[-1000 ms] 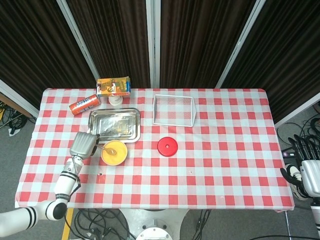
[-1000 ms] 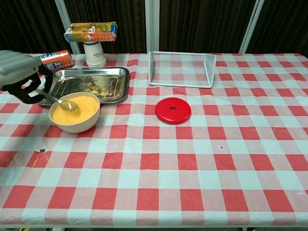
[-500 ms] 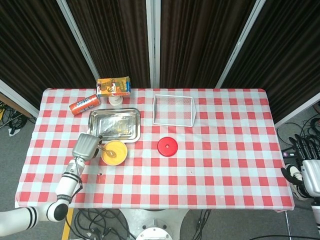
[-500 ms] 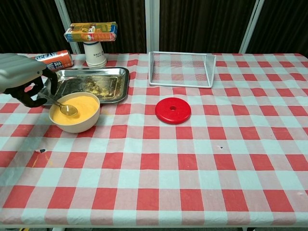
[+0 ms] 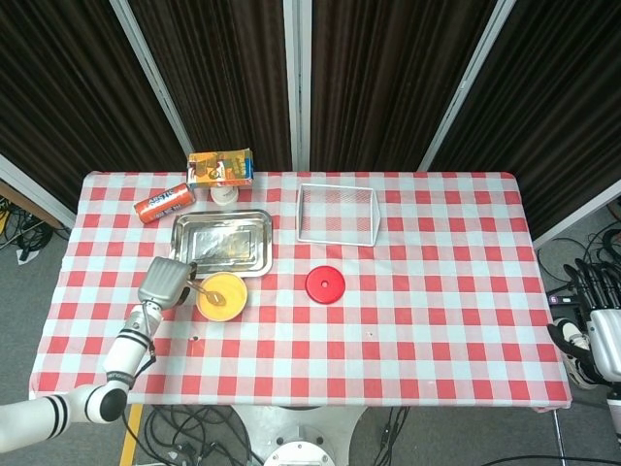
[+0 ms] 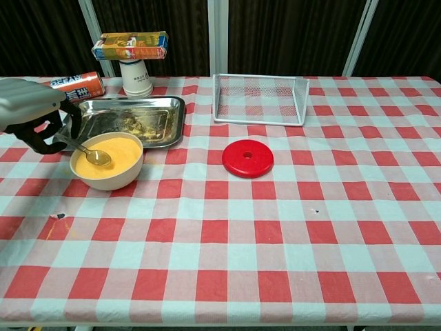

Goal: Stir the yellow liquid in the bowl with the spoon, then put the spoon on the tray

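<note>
A cream bowl [image 6: 107, 169] [image 5: 221, 296] of yellow liquid [image 6: 110, 156] stands on the checked cloth, just in front of the metal tray [image 6: 131, 121] [image 5: 223, 241]. My left hand [image 6: 31, 114] [image 5: 166, 282] grips the handle of a metal spoon [image 6: 88, 152] [image 5: 205, 290] from the bowl's left side. The spoon's head lies in the yellow liquid slightly left of the middle. My right hand [image 5: 594, 330] hangs off the table's right edge, holding nothing, its fingers loosely apart.
A red disc [image 6: 248, 158] lies right of the bowl. A white wire basket [image 6: 259, 98] stands behind it. An orange can [image 6: 77, 85] lies left of the tray, and a carton [image 6: 131, 45] rests on a white cup [image 6: 136, 78] behind the tray.
My left hand has shifted slightly toward the bowl and the spoon's head has stayed at about the same spot in the liquid. The right hand has barely moved.
</note>
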Tool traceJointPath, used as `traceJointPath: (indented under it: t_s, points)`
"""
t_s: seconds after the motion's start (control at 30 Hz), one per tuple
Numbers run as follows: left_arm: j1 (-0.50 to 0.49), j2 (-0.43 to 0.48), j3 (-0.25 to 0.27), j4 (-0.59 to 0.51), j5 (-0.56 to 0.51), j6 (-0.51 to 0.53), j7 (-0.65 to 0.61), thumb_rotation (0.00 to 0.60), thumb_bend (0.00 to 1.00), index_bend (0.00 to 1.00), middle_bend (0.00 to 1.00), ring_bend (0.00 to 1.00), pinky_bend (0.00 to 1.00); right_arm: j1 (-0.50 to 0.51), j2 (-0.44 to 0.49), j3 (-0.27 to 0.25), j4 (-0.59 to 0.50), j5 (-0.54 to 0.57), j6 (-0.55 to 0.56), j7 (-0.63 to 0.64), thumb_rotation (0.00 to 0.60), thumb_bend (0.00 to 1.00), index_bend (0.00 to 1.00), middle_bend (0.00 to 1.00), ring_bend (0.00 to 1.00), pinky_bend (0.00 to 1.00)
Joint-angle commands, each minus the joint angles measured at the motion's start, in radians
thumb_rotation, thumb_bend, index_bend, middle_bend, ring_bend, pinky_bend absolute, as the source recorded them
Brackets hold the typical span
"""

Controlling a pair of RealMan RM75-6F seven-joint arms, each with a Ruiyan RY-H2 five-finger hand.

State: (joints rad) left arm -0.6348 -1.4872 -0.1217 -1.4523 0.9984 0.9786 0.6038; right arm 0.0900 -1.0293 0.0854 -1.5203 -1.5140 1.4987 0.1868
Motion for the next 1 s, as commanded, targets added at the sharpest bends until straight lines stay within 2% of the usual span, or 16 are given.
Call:
traceJointPath:
  t_s: [0.03, 0.73, 1.0]
  points:
    - [-0.006, 0.002, 0.001, -0.004, -0.008, -0.011, -0.007, 0.6, 0.4, 0.52, 0.89, 0.91, 0.94, -0.001, 0.0, 0.0, 0.002, 0.001, 0.0, 0.003, 0.6, 0.2, 0.0, 0.0, 0.0, 0.0]
    - [-0.029, -0.005, 0.014, 0.013, -0.029, -0.013, -0.029, 0.6, 0.39, 0.58, 0.89, 0.91, 0.94, -0.004, -0.001, 0.0, 0.003, 0.008, -0.004, 0.003, 0.6, 0.2, 0.0, 0.0, 0.0, 0.0]
    - [-0.029, 0.0, 0.03, -0.004, 0.001, 0.036, 0.015, 0.6, 0.39, 0.61, 0.9, 0.91, 0.94, -0.003, -0.002, 0.0, 0.002, 0.006, -0.004, 0.001, 0.6, 0.2, 0.0, 0.0, 0.0, 0.0]
